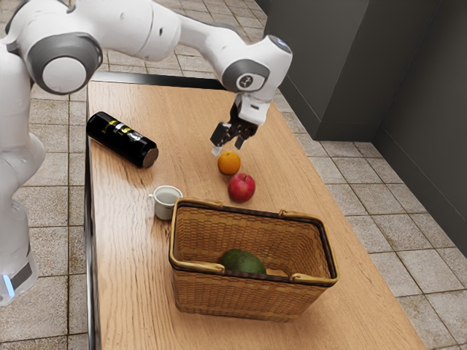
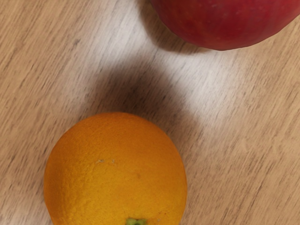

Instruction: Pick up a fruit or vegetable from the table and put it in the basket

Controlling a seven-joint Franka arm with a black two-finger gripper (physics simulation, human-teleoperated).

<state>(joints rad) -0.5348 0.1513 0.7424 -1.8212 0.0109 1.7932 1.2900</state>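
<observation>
Orange (image 1: 229, 163) on the table (image 1: 175, 109), just under the hand (image 1: 228, 148), its two fingers apart, unclenched.

A black two-finger gripper (image 1: 228, 147) hangs, fingers parted, just above a round orange (image 1: 229, 164) near a round red apple (image 1: 241, 188); a brown wicker basket (image 1: 233, 297) holds a dark-green oval avocado (image 1: 244, 261), and a whitish cup (image 1: 165, 208) and black cylindrical bottle (image 1: 120, 140) share the wooden table (image 1: 131, 277)

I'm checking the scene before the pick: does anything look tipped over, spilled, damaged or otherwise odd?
One thing: the black cylindrical container lies on its side near an edge of the table, where it might roll. No spill shows around it. The cup stands upright; the orange and apple look undamaged.
</observation>
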